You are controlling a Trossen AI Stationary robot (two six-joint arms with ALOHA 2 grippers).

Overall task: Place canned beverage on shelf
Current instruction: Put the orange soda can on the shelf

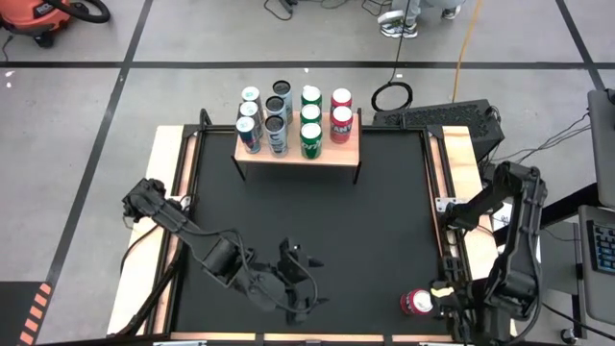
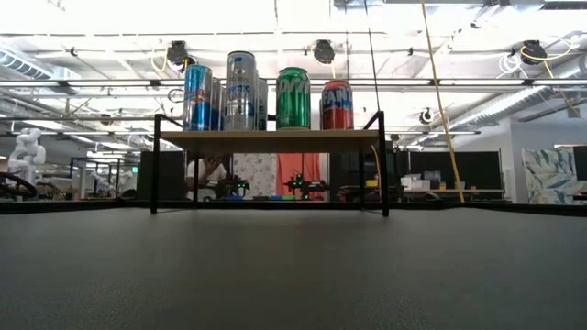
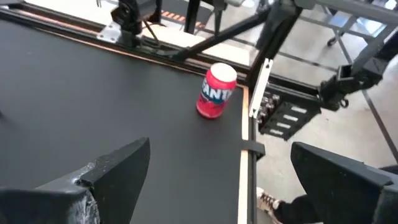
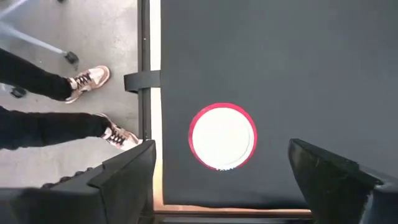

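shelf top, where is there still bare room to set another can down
On the shelf the bare wood is the front right corner, in front of the two red cans. The blue, grey and green columns fill the board front to back. The loose red can stands under the open right gripper; the black tabletop between is bare.

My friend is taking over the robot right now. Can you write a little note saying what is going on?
Left gripper: open, empty, waiting near the table's front edge.
Right gripper: open, straight above the red can, not gripping it.
Red can: standing upright on the black table, front right corner.
Shelf: at the back, already holds rows of cans; the red row is shortest.
Left: grab the red can and put it on the shelf.
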